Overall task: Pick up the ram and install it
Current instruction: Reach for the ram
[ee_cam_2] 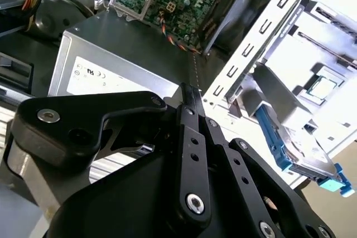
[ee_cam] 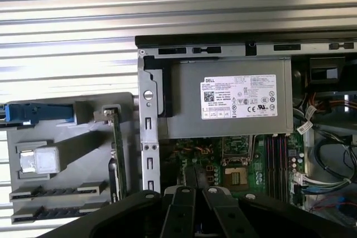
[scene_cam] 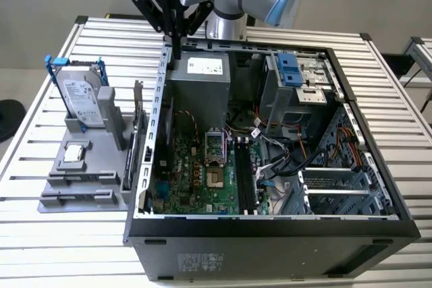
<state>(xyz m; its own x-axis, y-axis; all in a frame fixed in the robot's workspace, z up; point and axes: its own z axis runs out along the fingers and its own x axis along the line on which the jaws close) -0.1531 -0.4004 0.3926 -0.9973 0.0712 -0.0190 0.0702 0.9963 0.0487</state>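
The ram is a thin dark stick standing on edge in the grey holder, along the side next to the computer case; the first wrist view shows it as a narrow strip. My gripper hangs over the case's back corner on the exterior view's left, above the edge of the power supply and apart from the ram. Its black fingers meet at a point with nothing between them, as both wrist views show. The motherboard's long black memory slots lie inside the case.
The open computer case sits on a slatted white table. The holder also carries a silver hard drive in a blue-handled bracket and a small square processor chip. Cables and a drive cage crowd the case's right half.
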